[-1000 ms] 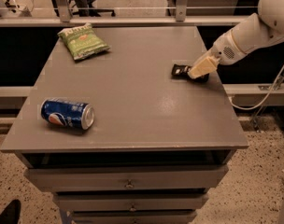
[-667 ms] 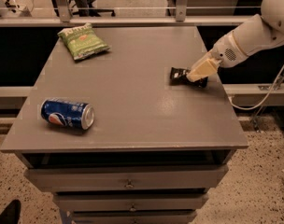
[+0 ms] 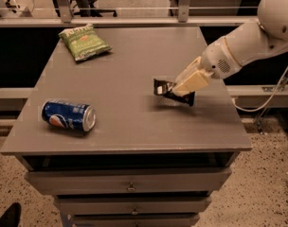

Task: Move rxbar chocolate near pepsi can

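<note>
The rxbar chocolate (image 3: 160,87) is a flat black wrapper, held tilted just above the right part of the grey table (image 3: 130,70). My gripper (image 3: 184,86), with cream-coloured fingers, reaches in from the right and is shut on the bar's middle, hiding part of it. The pepsi can (image 3: 68,116) lies on its side near the table's front left, blue with its silver top facing right. The bar is well to the right of the can, with about a third of the table's width between them.
A green chip bag (image 3: 85,41) lies at the table's back left. The table has drawers below its front edge (image 3: 130,187). A rail and chairs stand behind it. A white cable (image 3: 272,98) hangs at the right.
My gripper has moved left and toward the table's front with the bar in it. The bar is now off the surface. The can and chip bag have not moved.
</note>
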Tool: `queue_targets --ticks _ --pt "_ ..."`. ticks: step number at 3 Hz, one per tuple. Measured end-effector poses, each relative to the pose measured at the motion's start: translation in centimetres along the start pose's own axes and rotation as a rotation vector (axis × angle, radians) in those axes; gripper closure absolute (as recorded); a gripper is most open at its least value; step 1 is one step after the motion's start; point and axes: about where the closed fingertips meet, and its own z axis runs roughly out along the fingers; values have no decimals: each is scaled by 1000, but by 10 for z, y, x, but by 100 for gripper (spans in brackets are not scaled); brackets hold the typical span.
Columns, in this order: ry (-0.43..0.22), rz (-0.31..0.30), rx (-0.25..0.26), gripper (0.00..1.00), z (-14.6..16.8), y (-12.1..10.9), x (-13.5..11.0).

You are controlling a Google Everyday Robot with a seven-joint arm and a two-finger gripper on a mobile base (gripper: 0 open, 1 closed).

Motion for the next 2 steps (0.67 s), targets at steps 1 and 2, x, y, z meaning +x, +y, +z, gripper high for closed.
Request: queue_targets --ticks 1,2 --pt "-20 -72 -65 100 33 56 -24" --pt "-41 -116 -127 100 65 99 -44"
